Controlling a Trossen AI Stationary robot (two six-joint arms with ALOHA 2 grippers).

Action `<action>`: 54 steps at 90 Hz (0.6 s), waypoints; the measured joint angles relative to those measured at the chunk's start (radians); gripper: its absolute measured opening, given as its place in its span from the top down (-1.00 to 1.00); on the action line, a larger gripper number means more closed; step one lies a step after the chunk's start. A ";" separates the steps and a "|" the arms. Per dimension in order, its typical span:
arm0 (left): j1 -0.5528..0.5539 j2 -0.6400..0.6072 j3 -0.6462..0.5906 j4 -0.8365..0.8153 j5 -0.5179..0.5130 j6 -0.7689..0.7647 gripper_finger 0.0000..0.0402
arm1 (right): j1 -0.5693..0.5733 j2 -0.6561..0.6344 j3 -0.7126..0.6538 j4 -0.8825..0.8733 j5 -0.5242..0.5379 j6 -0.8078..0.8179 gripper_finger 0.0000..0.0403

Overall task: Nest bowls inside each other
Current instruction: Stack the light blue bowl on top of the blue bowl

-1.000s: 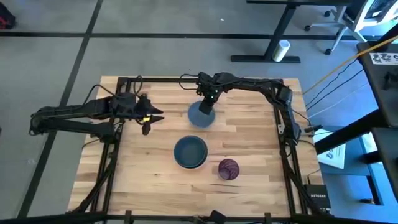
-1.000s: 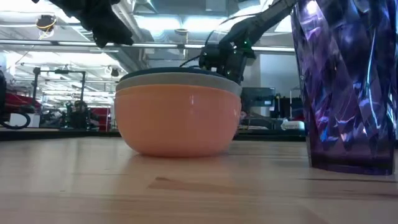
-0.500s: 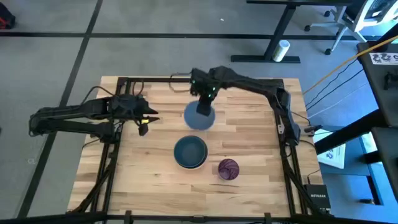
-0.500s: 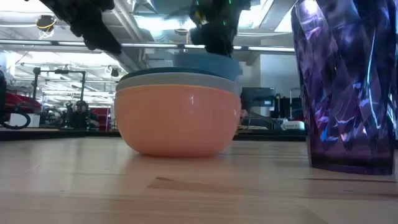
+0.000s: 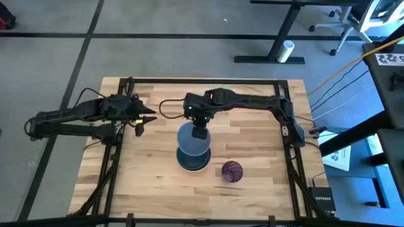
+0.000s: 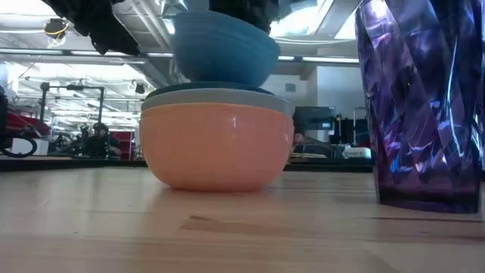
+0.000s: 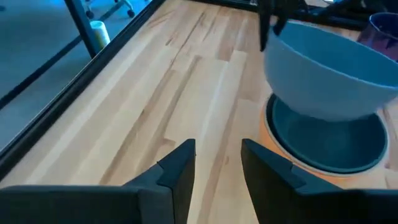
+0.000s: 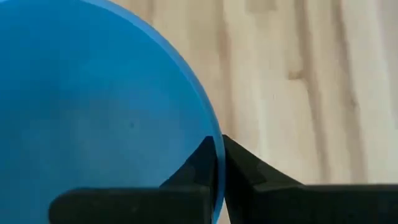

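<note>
Carrying the light blue bowl (image 5: 193,139) by its rim, the right gripper (image 5: 197,131) hangs over the stack of bowls (image 5: 192,160) near the middle of the wooden surface (image 5: 151,170) in the high view; the left gripper (image 5: 140,120) waits well apart toward the left edge, and a purple tumbler (image 5: 231,170) stands just beside the stack. Seen level in the low view, the blue bowl sits tilted above the stack, whose outermost member is orange (image 6: 217,146) with paler rims nested inside, a posture that suits lowering it in; contact cannot be judged, and the gripper itself is cut off at the frame's top. The left wrist view shows the left arm's fingers (image 7: 179,171) spread and empty, with the carried bowl over a dark teal interior (image 7: 326,137). The right wrist view shows two fingers (image 8: 202,163) pinching the blue rim; the bowl hides everything beneath it.
</note>
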 joint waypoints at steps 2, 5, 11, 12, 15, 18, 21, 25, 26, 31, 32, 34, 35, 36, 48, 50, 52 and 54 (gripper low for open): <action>0.000 0.000 0.000 0.000 0.000 0.000 0.43 | 0.009 0.004 0.000 0.003 0.000 0.004 1.00; 0.000 0.000 0.000 0.000 0.000 0.000 0.43 | 0.021 0.011 0.000 0.014 0.000 0.011 1.00; 0.000 0.000 0.000 0.000 0.000 0.000 0.43 | 0.044 0.028 0.000 0.023 -0.003 0.026 1.00; 0.000 0.000 0.000 0.000 0.000 0.000 0.43 | 0.047 0.032 0.000 0.022 -0.005 0.026 1.00; 0.000 0.000 0.000 0.000 0.000 0.000 0.43 | 0.058 0.043 0.000 0.016 -0.009 0.026 1.00; 0.000 0.000 0.000 0.000 0.000 0.000 0.43 | 0.065 0.055 0.000 0.013 -0.014 0.026 1.00; 0.000 0.000 0.000 0.000 0.000 0.000 0.43 | 0.072 0.066 0.000 0.008 -0.017 0.027 1.00; 0.000 0.000 0.000 0.000 0.000 0.000 0.43 | 0.079 0.078 0.000 -0.009 -0.017 0.027 1.00; 0.000 0.000 0.000 0.000 0.000 0.000 0.43 | 0.081 0.081 0.000 -0.014 -0.017 0.027 1.00; 0.000 0.000 0.000 -0.001 0.000 0.000 0.43 | 0.081 0.092 0.000 -0.031 -0.018 0.025 1.00; 0.000 0.000 0.000 -0.001 0.000 0.000 0.43 | 0.081 0.094 0.000 -0.033 -0.018 0.024 1.00; 0.000 0.000 0.000 -0.002 0.000 0.000 0.43 | 0.081 0.097 0.000 -0.037 -0.017 0.025 1.00; 0.000 0.000 0.000 -0.002 0.000 0.000 0.43 | 0.080 0.098 0.000 -0.039 -0.017 0.025 1.00; 0.000 0.000 0.000 -0.003 0.000 0.000 0.43 | 0.080 0.099 0.000 -0.040 -0.017 0.024 1.00; 0.000 0.000 0.000 -0.004 0.000 0.000 0.43 | 0.074 0.101 0.000 -0.053 0.005 0.002 1.00; 0.000 0.000 0.000 -0.004 0.001 0.001 0.43 | 0.069 0.101 0.000 -0.050 0.012 0.000 1.00; 0.000 0.000 0.000 -0.004 0.000 0.001 0.43 | 0.068 0.101 0.000 -0.049 0.016 -0.001 1.00; 0.000 0.000 0.000 -0.004 0.001 0.000 0.43 | 0.065 0.101 0.000 -0.049 0.018 -0.002 1.00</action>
